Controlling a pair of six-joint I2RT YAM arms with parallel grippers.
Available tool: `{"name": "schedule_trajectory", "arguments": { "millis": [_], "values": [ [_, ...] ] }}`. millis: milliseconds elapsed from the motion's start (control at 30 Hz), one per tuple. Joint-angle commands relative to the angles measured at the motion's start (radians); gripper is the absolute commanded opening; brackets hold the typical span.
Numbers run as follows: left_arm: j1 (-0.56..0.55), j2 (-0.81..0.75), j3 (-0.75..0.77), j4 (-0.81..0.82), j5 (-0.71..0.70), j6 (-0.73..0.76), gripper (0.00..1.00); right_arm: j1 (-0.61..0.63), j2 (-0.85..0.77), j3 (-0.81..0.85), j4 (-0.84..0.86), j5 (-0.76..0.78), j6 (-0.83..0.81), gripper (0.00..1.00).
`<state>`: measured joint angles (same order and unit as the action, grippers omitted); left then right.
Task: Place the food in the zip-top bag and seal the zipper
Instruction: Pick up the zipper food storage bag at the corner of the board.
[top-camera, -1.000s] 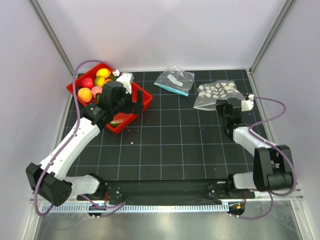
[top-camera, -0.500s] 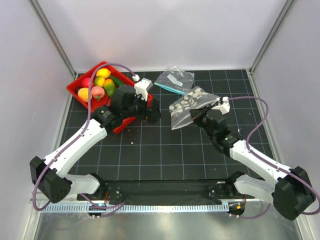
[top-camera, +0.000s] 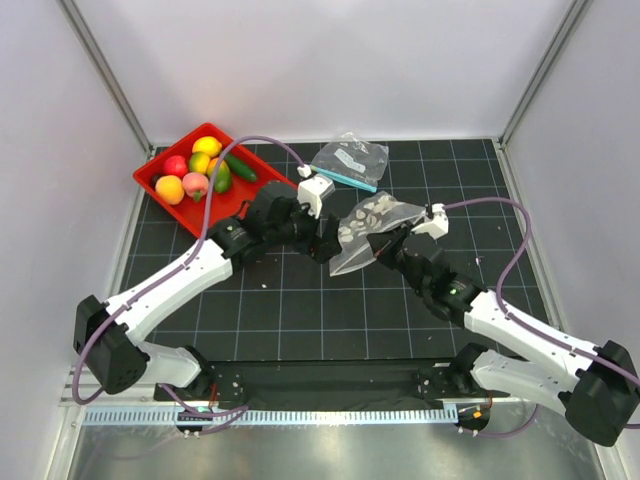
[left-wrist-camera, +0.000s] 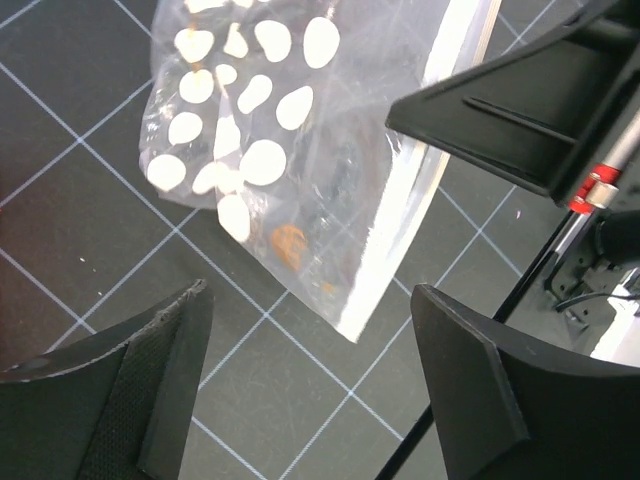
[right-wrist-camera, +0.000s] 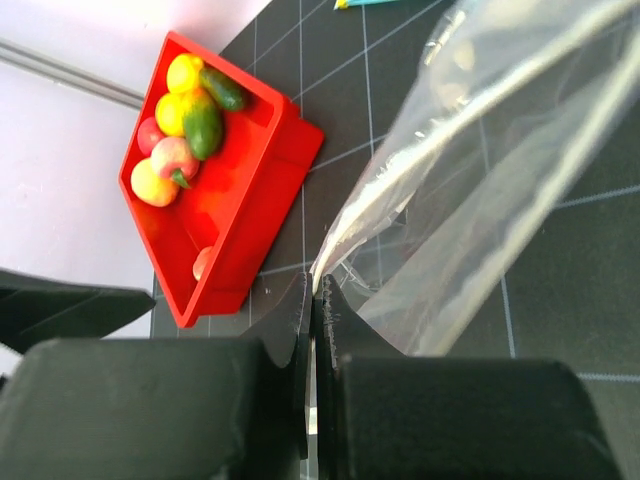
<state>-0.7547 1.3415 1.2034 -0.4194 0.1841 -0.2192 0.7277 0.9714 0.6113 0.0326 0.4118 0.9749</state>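
The zip-top bag (top-camera: 368, 226), clear with white dots, hangs tilted above the mat's middle. My right gripper (top-camera: 386, 246) is shut on its edge, and in the right wrist view the jaws (right-wrist-camera: 313, 285) pinch the clear plastic (right-wrist-camera: 480, 170). My left gripper (top-camera: 326, 246) is open and empty just left of the bag. In the left wrist view the gripper (left-wrist-camera: 310, 296) hovers over the bag's lower corner (left-wrist-camera: 250, 150), and the pale zipper strip (left-wrist-camera: 420, 190) runs along the bag's edge. The food (top-camera: 197, 172), several glossy toy fruits, lies in the red tray (top-camera: 245, 198) at the back left, and the fruits also show in the right wrist view (right-wrist-camera: 185, 120).
A smaller clear pouch with a teal strip and white label (top-camera: 348, 160) lies at the back centre. The red tray (right-wrist-camera: 240, 200) is left of both grippers. White walls and metal posts enclose the black gridded mat (top-camera: 300, 300).
My right gripper has carried the dotted bag from the back right toward the centre, lifted off the mat. My left gripper has swung right from over the tray to beside the bag.
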Motion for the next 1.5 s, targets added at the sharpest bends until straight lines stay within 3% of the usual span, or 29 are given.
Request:
{"name": "schedule_trajectory", "arguments": {
  "millis": [0,500,933,1133,1167,1233,1267,1300,1333,1433,1467],
  "values": [
    [-0.009,0.01,0.004,0.044,0.034,0.044,0.82,0.027,-0.028,0.048,-0.023,0.047,0.019,0.01],
    [-0.084,0.064,0.012,0.018,-0.005,0.093,0.79,0.116,0.03,0.103,-0.082,0.056,0.102,0.01],
    [-0.132,0.094,0.01,0.022,-0.104,0.122,0.61,0.159,0.05,0.145,-0.112,0.082,0.136,0.01],
    [-0.13,0.105,0.016,0.015,-0.12,0.127,0.38,0.161,0.035,0.146,-0.12,0.076,0.143,0.01],
    [-0.13,0.108,0.019,0.011,-0.12,0.126,0.27,0.161,0.032,0.145,-0.122,0.078,0.143,0.01],
    [-0.132,0.119,0.027,0.001,-0.124,0.126,0.15,0.161,0.029,0.145,-0.129,0.079,0.142,0.02],
    [-0.13,0.12,0.028,-0.004,-0.133,0.126,0.04,0.162,0.023,0.143,-0.131,0.079,0.133,0.04],
    [-0.13,0.123,0.033,-0.009,-0.138,0.121,0.01,0.162,0.02,0.143,-0.131,0.081,0.127,0.09],
    [-0.13,0.123,0.033,-0.009,-0.141,0.119,0.0,0.161,0.016,0.145,-0.14,0.084,0.119,0.27],
    [-0.13,0.127,0.038,-0.016,-0.159,0.109,0.0,0.161,-0.006,0.146,-0.172,0.11,0.09,0.48],
    [-0.13,0.128,0.039,-0.018,-0.167,0.104,0.0,0.161,-0.016,0.145,-0.177,0.12,0.081,0.49]
  ]
}}
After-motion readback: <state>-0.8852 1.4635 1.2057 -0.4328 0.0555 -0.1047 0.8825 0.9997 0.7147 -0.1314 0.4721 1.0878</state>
